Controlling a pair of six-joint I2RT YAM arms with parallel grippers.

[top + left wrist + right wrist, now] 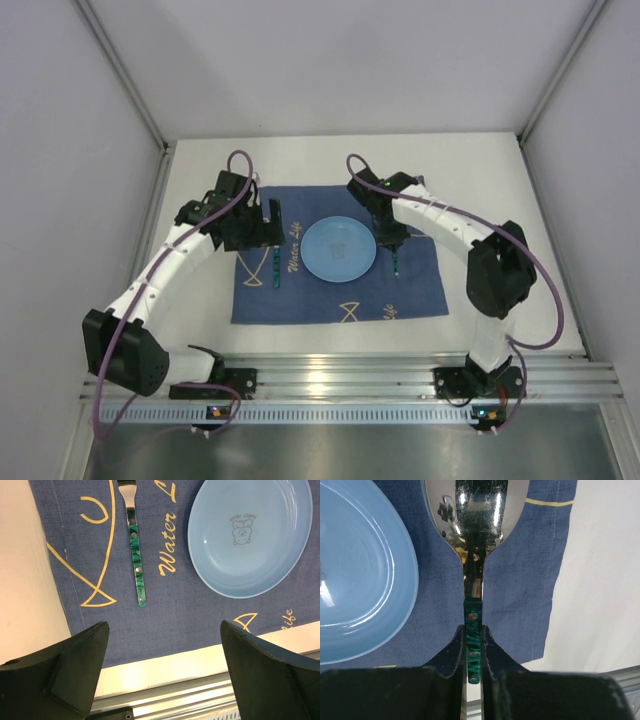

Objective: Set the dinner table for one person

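Spoon (476, 510), bowl tip running off-frame.
Right fingers (452, 652) pinching its green handle, overhead view obscuring this; left fingers (82, 655) gaping, holding nothing.

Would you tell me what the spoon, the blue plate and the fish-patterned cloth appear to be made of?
The spoon: polished metal bowl with mirror reflections; its marbled green riveted handle looks like plastic or resin. The plate: glossy pale blue with soft highlights, plastic or glazed ceramic, unclear which. The cloth: matte woven fabric, with visible weave and a stitched hem.
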